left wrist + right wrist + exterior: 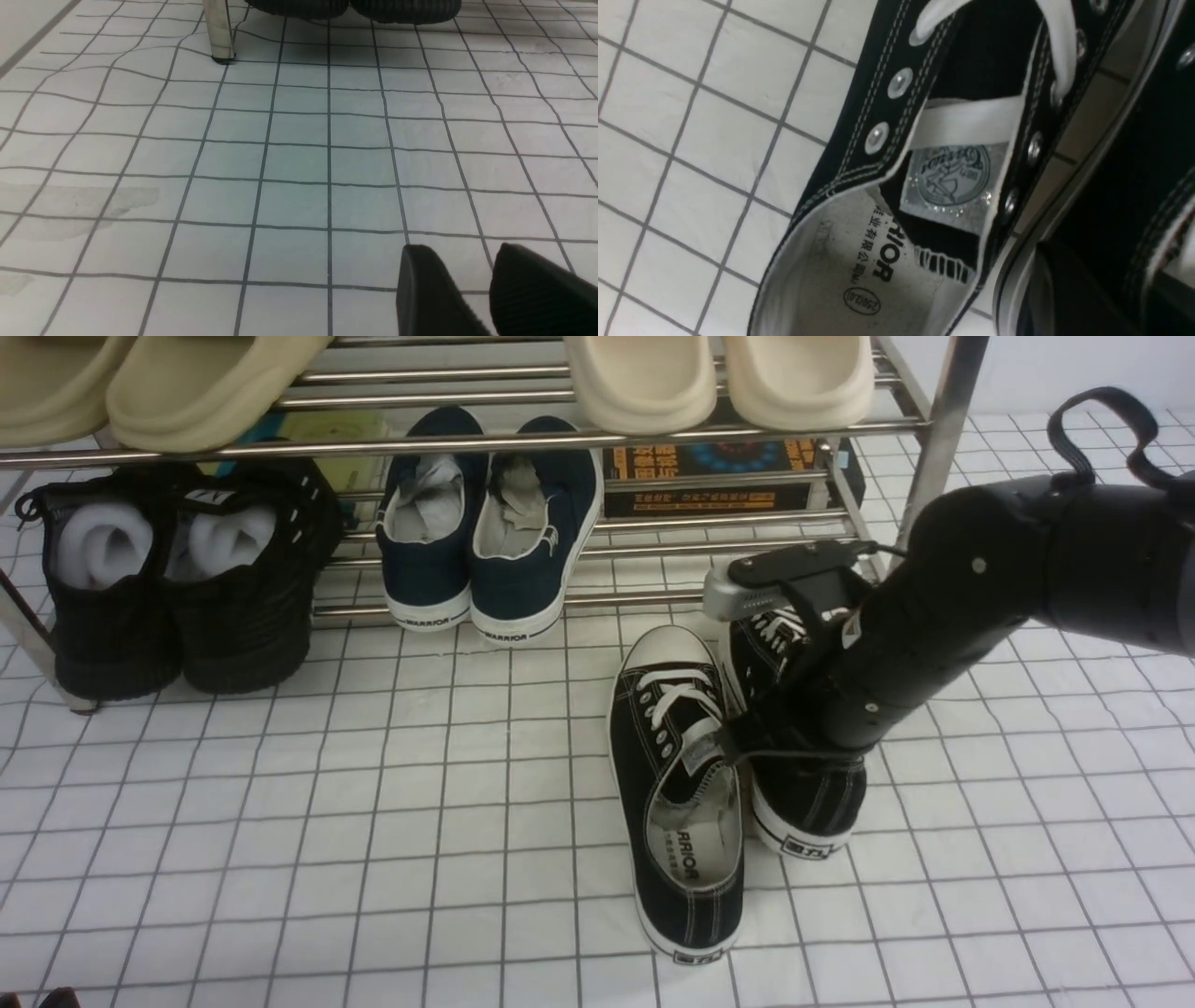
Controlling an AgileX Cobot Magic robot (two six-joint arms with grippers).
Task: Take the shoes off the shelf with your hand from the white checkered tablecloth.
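Observation:
Both black canvas sneakers stand on the white checkered tablecloth (373,821) in front of the chrome shelf (943,420). The left sneaker (677,803) lies free, heel toward me; the right wrist view shows its laces and insole (887,224). My right gripper (794,719) reaches down into the right sneaker (808,803) and is shut on its side wall (1106,196), with one finger (1045,289) outside it. My left gripper (467,284) hangs open and empty over bare cloth (280,163), near a shelf post (219,32).
On the lower tier stand navy WARRIOR slip-ons (485,541) and black knit shoes stuffed with paper (177,579), whose soles show in the left wrist view (350,7). Beige slippers (719,378) sit on the top tier. A dark printed box (709,476) lies behind the rack.

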